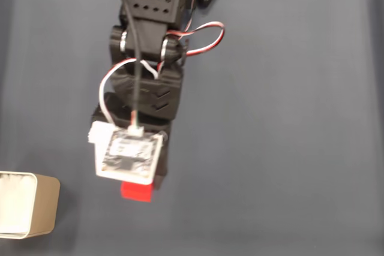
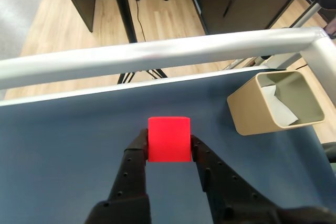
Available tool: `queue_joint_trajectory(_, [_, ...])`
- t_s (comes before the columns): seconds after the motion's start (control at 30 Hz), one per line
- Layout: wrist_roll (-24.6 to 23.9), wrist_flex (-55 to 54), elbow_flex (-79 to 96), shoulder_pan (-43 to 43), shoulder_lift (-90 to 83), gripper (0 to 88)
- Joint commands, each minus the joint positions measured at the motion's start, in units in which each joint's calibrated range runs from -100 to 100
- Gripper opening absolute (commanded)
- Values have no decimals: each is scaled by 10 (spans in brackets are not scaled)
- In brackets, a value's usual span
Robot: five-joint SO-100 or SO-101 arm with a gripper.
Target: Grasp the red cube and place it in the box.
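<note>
Gripper (image 2: 169, 142) clamped on the red cube (image 2: 168, 139) from both sides, cube seated between the fingertips above the blue tabletop (image 2: 63, 145), box (image 2: 252, 111) well apart to the gripper's right in the wrist view, standing on the tabletop

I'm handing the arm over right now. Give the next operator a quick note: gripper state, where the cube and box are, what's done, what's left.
Gripper: shut on the red cube, one finger against each side in the wrist view.
Red cube: between the fingers, over the blue table; whether it is lifted or on the surface is not clear. In the fixed view it peeks out below the wrist camera board.
Box: at the table's edge, right of the cube in the wrist view, lower left in the fixed view. No cube inside.
Done: grasp.
Left: carry the cube to the box and release it inside.
</note>
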Motion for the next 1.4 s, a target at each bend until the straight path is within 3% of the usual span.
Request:
queue_joint_trajectory(0.0, [-7, 2, -61, 19, 7, 69])
queue_joint_trajectory(1.37, [-24, -12, -350, 159, 213, 69])
